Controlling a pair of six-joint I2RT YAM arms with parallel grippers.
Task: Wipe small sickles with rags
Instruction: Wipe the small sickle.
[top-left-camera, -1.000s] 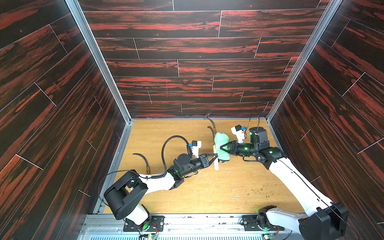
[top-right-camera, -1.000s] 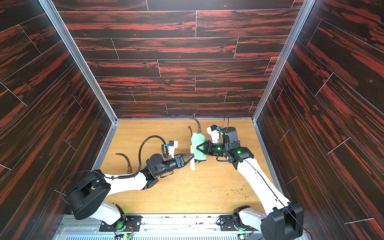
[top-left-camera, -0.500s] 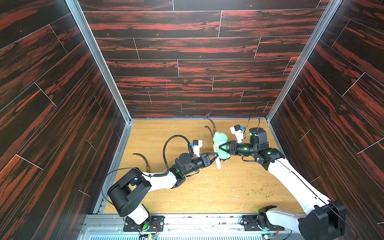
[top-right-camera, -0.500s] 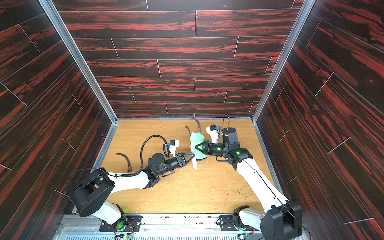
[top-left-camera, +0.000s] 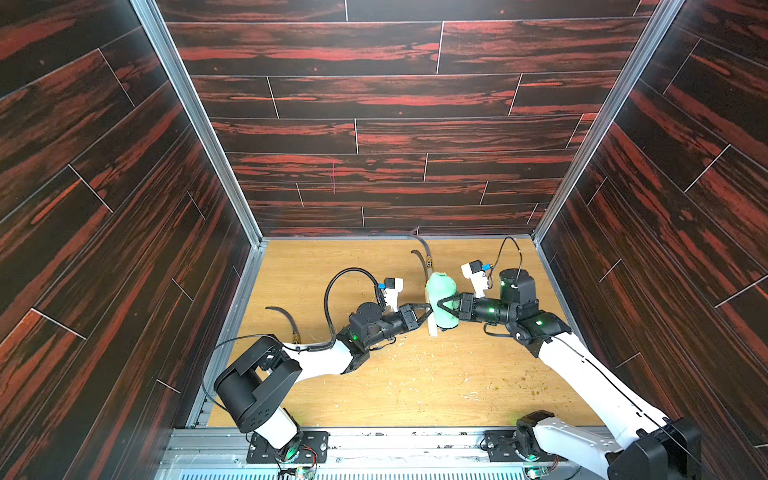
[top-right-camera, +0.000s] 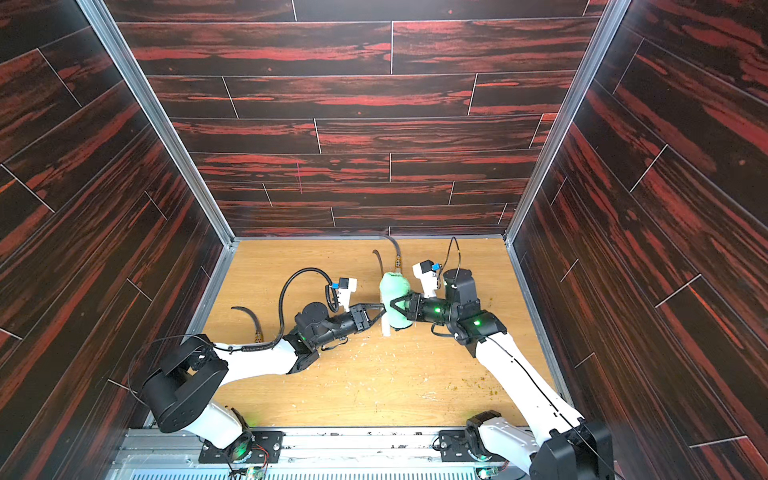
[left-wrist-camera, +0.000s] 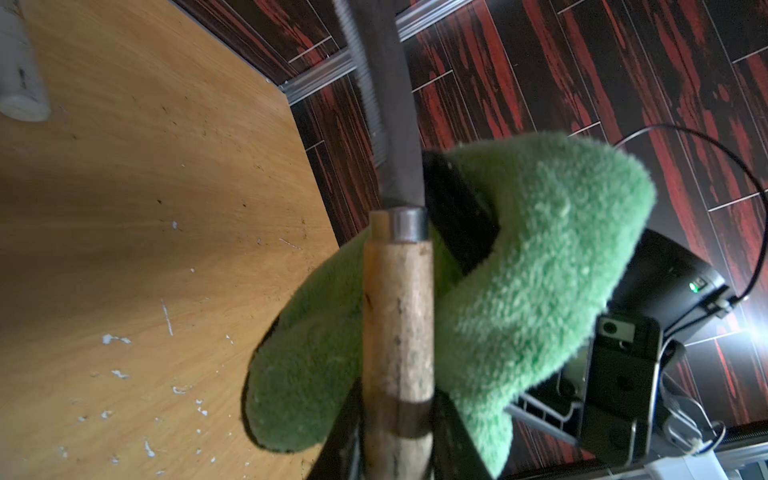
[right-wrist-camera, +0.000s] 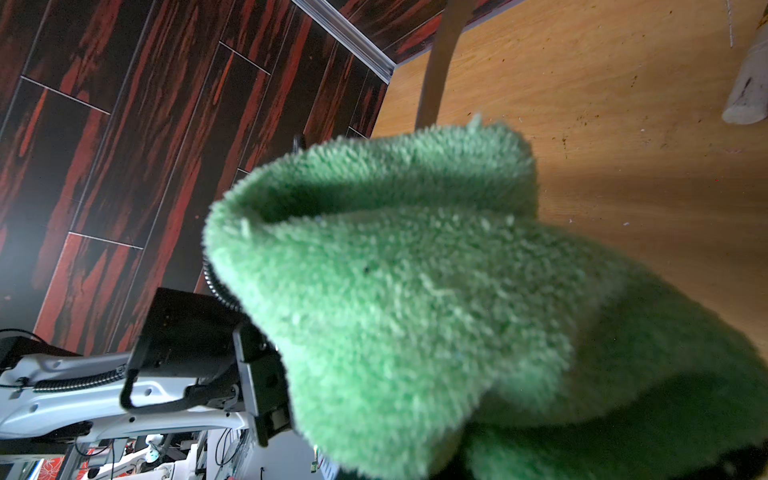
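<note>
Left gripper (top-left-camera: 428, 310) pinches the handle of a sickle (left-wrist-camera: 399, 316); right gripper (top-left-camera: 441, 305) is clamped on the green rag (top-left-camera: 442, 291) folded beside it
Right of the table (top-left-camera: 415, 386) centre, the rag buries the right fingertips but lies beside the handle; whether cloth touches the blade is hard to tell. A second sickle (top-left-camera: 432, 328) lies beside them, mostly hidden, and a third sickle (top-left-camera: 286, 318) lies well to the left. Both grips hold as a second ago, and the rag has barely shifted
</note>
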